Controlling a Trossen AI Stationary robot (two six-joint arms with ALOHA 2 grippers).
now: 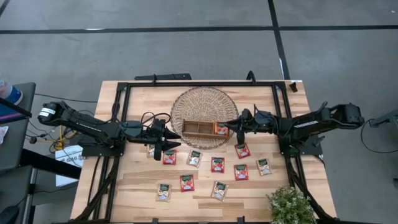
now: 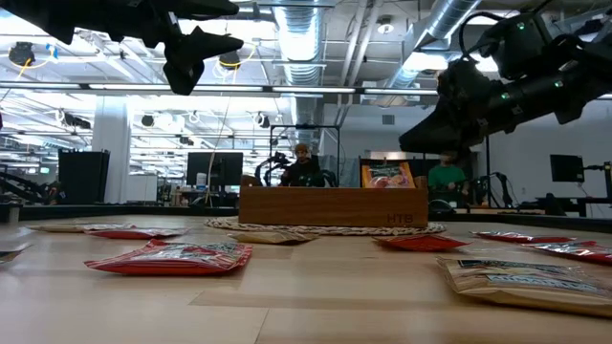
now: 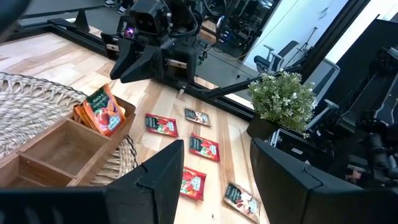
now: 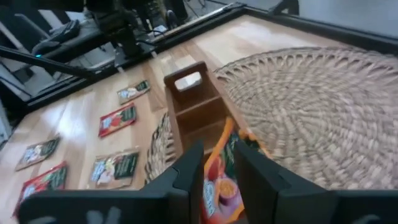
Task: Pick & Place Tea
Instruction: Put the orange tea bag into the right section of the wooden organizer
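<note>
Sachets of tea (image 1: 186,182), small flat squares in red or pale with green tops, lie scattered on the worktop (image 1: 137,99) below and between the tools. Left tool (image 1: 169,140) hovers part-open and empty beside them; its next move is probably a descent onto one. Right tool (image 1: 231,127) stands part-open over an orange sachet (image 1: 221,129) in the wooden tray (image 1: 198,127) end compartment, apparently closing on it.
</note>
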